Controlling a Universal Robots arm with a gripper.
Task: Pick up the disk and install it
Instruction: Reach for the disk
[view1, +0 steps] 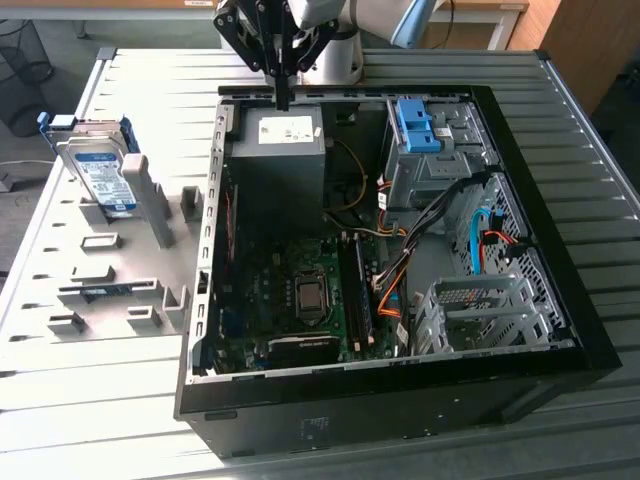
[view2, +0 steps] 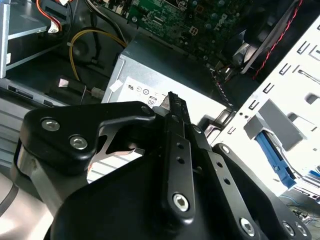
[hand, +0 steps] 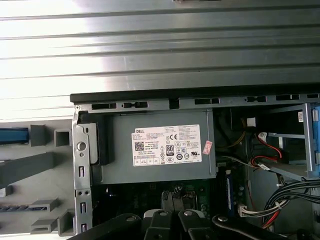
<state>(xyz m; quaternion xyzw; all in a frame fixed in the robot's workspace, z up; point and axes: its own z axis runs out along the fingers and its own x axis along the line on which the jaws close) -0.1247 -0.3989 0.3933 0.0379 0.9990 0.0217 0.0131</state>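
The disk (view1: 100, 172), a silver-grey drive with a white-and-blue label and a blue frame, stands on edge in a grey slotted rack (view1: 120, 270) at the exterior view's left, outside the open computer case (view1: 400, 380). My gripper (view1: 283, 98) hangs over the far end of the case, just above the grey power supply (view1: 285, 130), well to the right of the disk. Its black fingers (view2: 173, 107) are pressed together with nothing between them.
The case lies on its side on a ribbed metal table (view1: 90, 400), with the motherboard (view1: 300, 290) and loose cables (view1: 400, 250) exposed. A bare blue bracket (view1: 415, 125) sits in the far drive cage, and a grey perforated bay (view1: 480, 310) lies nearer. The rack (hand: 45, 165) borders the case wall.
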